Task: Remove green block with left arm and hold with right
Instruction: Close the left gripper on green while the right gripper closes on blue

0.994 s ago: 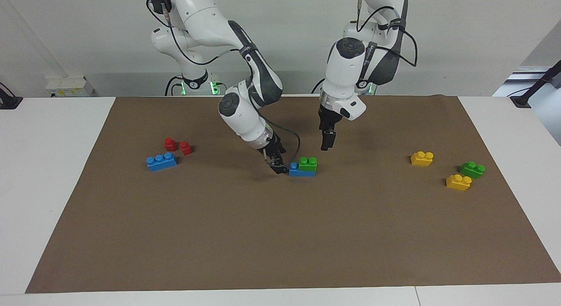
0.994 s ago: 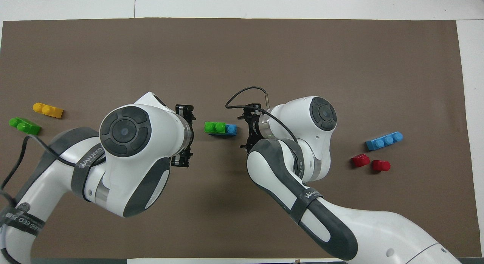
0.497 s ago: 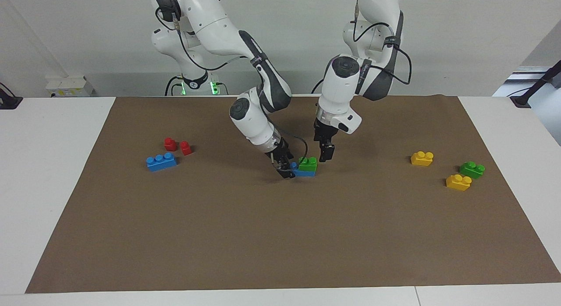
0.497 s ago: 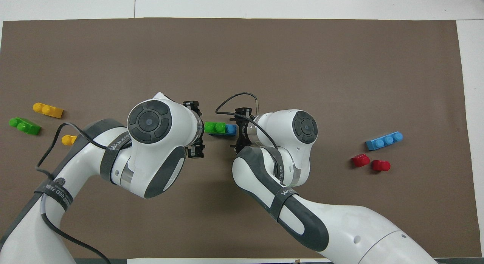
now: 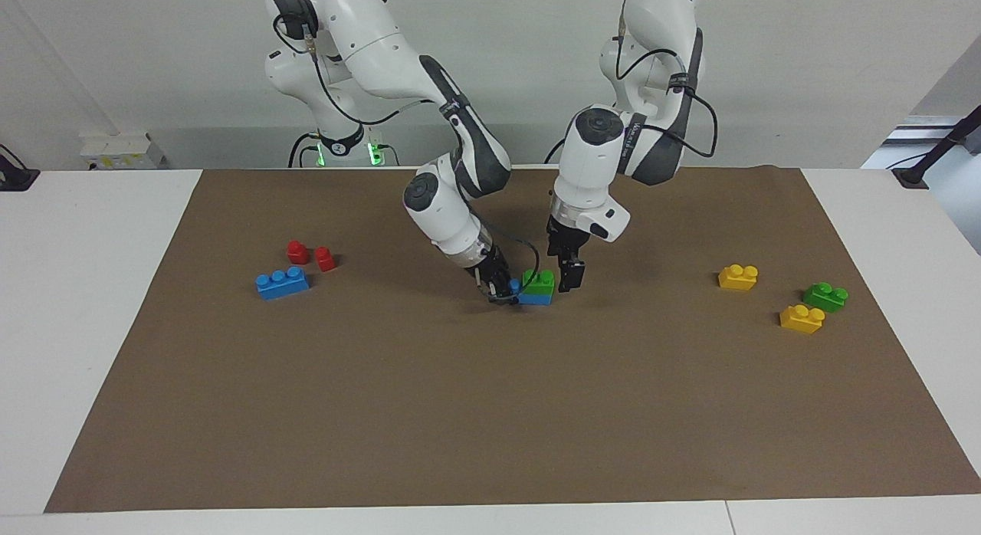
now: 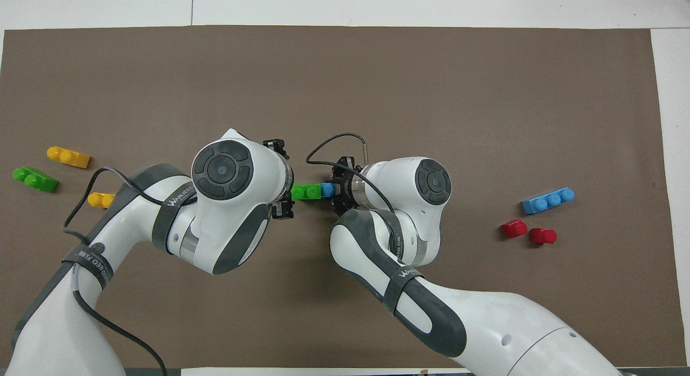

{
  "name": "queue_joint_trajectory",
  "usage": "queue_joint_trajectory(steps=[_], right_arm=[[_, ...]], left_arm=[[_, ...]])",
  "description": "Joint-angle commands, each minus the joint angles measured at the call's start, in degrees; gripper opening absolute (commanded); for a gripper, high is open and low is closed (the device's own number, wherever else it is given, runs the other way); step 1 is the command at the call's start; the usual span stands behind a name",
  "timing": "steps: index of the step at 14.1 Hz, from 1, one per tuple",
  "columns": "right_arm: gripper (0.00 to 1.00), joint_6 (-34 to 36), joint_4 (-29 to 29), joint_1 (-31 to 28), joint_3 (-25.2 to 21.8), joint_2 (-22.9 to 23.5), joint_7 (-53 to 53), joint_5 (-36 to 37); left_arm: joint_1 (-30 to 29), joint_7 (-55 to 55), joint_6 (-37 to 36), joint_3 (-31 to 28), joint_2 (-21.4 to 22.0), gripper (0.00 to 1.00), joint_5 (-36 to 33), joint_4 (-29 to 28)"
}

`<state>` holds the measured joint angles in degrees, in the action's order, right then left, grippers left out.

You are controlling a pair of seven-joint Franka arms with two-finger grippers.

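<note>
The green block (image 5: 539, 280) (image 6: 305, 192) sits pressed onto one end of a blue brick (image 5: 534, 298) (image 6: 327, 189) in the middle of the brown mat. My right gripper (image 5: 503, 291) is low at the blue brick's bare end and is shut on it. My left gripper (image 5: 571, 280) is open and hangs higher up beside the green block, at the end toward the left arm, not around it. In the overhead view the left wrist hides its fingertips. An identical green twin (image 5: 825, 297) (image 6: 35, 179) lies toward the left arm's end of the table.
Two yellow bricks (image 5: 738, 277) (image 5: 802, 319) lie beside the green twin. A blue three-stud brick (image 5: 283, 282) and two small red pieces (image 5: 297, 251) (image 5: 325, 259) lie toward the right arm's end. The mat (image 5: 490, 412) covers the white table.
Both grippers came down and closed in on the stack from either end. The right gripper took hold of the blue brick's end, and the stack shifted slightly nearer to the robots.
</note>
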<state>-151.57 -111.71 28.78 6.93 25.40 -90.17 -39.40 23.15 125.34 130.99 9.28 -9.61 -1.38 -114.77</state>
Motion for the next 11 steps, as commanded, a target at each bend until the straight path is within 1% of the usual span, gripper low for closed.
queue_joint_trajectory(steps=[1, 2, 9, 11], right_arm=[[0.0, -0.92, 0.71, 0.22, -0.07, 0.79, 2.36, -1.47], [0.0, -0.92, 0.71, 0.22, -0.07, 0.79, 2.62, -1.47], [0.0, -0.92, 0.53, -0.31, -0.07, 0.79, 2.71, -1.47], [0.0, -0.92, 0.53, -0.31, -0.07, 0.79, 2.71, -1.47]], left_arm=[[2.25, 3.41, 1.11, -0.93, -3.12, 1.0, -2.92, 1.82], [2.34, 3.86, 1.11, -0.84, -3.74, 1.0, -3.62, 2.61], [3.75, 4.74, 1.28, -0.84, -5.51, 1.0, -5.12, 2.44], [3.66, 4.39, 0.06, -0.84, -5.42, 0.96, -6.25, 2.62]])
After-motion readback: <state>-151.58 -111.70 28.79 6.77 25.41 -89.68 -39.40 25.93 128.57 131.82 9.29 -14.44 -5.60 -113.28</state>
